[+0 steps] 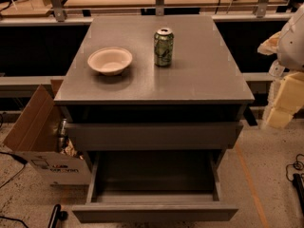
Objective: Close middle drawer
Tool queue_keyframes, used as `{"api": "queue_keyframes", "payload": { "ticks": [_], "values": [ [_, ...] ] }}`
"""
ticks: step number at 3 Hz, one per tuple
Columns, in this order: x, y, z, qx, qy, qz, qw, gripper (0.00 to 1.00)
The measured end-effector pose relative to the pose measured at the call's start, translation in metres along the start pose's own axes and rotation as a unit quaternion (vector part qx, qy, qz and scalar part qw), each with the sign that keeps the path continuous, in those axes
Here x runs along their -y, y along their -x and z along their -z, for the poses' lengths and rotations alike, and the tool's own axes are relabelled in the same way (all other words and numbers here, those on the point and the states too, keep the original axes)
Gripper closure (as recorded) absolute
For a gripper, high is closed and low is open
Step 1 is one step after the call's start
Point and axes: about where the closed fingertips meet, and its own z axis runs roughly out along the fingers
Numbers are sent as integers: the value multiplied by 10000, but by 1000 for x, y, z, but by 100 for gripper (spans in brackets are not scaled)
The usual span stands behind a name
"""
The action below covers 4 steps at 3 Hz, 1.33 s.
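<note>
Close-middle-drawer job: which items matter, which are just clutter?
Job: middle drawer, pulled out; gripper, at the right edge, clear of the drawer.
Lying about: bowl and green can on the cabinet top; cardboard box on the floor, left.

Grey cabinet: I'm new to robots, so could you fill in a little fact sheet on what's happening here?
cabinet top: bowl at left, green can upright to its right
middle drawer: pulled far out, grey interior showing
gripper: at the right edge of the view, beside the cabinet, not touching the drawer
floor, left: open cardboard box
task status: drawer not yet closed
</note>
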Motion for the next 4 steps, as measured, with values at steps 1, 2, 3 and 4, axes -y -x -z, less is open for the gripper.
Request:
{"api": "queue_keyframes", "payload": {
  "ticks": [1, 2, 3, 4],
  "values": [
    [0, 0, 0, 0, 0, 0, 10000, 0],
    [-12, 1, -27, 122, 288, -37, 9995, 0],
    [-66, 27, -81, 889, 767, -100, 9930, 0],
    [-95, 42, -107, 1352, 936, -368, 9857, 0]
  ]
}}
